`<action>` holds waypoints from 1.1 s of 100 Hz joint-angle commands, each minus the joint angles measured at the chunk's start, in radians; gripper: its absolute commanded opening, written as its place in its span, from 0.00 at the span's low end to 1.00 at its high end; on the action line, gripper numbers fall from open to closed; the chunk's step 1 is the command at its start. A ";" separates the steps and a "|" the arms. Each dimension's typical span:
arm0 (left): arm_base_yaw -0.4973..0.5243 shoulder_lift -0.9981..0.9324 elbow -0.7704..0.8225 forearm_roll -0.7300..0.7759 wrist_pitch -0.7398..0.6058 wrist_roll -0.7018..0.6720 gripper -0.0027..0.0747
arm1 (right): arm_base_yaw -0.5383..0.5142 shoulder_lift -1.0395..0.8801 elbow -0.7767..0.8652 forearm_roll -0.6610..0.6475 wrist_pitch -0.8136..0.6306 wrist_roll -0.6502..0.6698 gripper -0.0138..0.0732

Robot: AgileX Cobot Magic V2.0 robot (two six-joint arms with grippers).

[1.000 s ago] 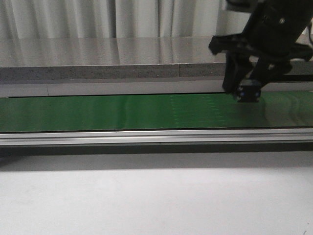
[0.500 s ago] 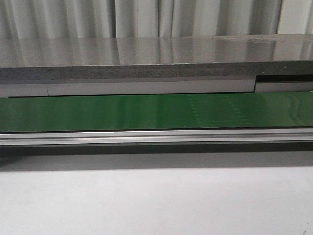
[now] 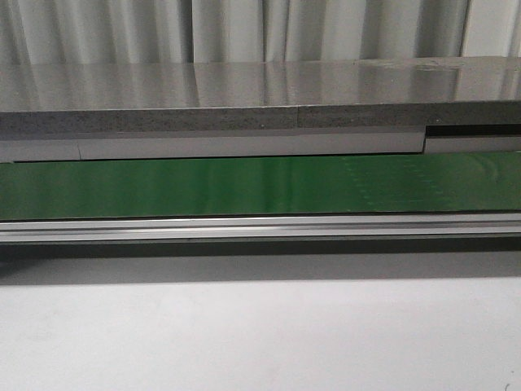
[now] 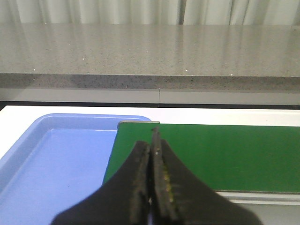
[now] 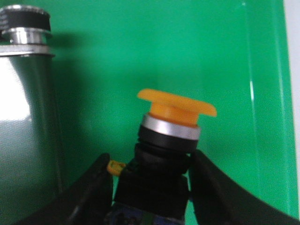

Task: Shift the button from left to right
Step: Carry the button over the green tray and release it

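Since right arm is gone from front view | button (image 5: 171,154) gripped in right end effector (image 5: 150,187) over green belt (image 5: 140,56) | left end effector (image 4: 151,187) closed, empty | carry under way

- Lower body of the button (image 5: 168,154) cut off by the right wrist view's edge; small marks at its base too blurred to read.
- Right gripper (image 5: 152,187) fingers cropped at the same edge, tips in sight.
- Metal cylinder (image 5: 26,117) cropped at two edges, identity unclear.
- Blue tray (image 4: 56,164) only partly in the left wrist view.
- Left gripper (image 4: 151,187) base cropped.
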 commanded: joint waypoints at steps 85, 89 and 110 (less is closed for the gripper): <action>-0.007 0.005 -0.026 -0.009 -0.075 -0.001 0.01 | -0.004 0.018 -0.037 -0.023 0.015 0.051 0.76; -0.007 0.005 -0.026 -0.009 -0.075 -0.001 0.01 | -0.004 0.005 -0.037 -0.022 0.008 0.065 0.76; -0.007 0.005 -0.026 -0.009 -0.075 -0.001 0.01 | 0.026 -0.105 -0.037 0.091 -0.063 0.078 0.76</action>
